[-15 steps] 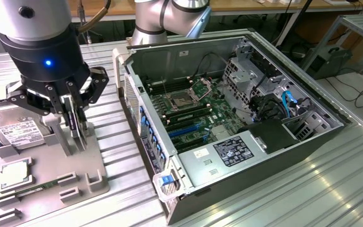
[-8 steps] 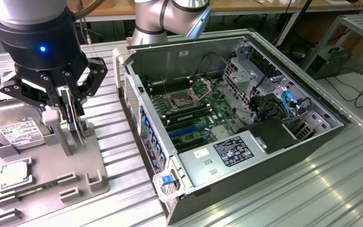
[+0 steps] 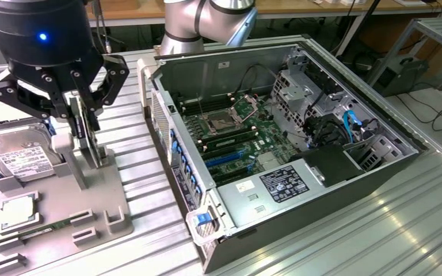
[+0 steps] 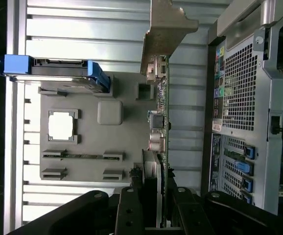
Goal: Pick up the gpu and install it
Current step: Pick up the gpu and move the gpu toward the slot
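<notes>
Gripper jaws narrow, clamped on both faces of the gpu — card upright, seen edge-on between the fingers, with its silver bracket at the end that sticks out past them. Grey holder tray directly below the tool; cannot tell whether the card has left its slot. Hard drive just beside the gripper on the same tray — open PC case on its other side.

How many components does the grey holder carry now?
4: hard drive at the exterior view's left edge, CPU in front of it, memory stick nearest, gpu upright in the pincer.
</notes>
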Robot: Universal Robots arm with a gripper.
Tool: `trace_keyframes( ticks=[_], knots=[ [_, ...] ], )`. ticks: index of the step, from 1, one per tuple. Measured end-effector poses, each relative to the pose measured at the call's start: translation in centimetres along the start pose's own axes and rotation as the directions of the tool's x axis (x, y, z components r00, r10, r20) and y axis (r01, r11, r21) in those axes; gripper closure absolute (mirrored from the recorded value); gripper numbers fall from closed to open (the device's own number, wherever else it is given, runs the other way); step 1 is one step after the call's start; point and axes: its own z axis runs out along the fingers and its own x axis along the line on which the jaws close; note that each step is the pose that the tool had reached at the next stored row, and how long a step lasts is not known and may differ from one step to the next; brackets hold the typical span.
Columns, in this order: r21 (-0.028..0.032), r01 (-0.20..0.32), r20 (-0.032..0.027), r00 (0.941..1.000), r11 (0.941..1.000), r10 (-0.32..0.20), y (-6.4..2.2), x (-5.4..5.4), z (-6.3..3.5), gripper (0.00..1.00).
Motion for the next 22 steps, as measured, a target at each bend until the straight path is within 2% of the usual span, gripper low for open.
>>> trace_keyframes(
  ticks=[22],
  knots=[
    [0.0005, 0.000, -0.0001, 1.0000, 1.0000, 0.000, 0.16, -0.1, -4.45, 0.72]
  ],
)
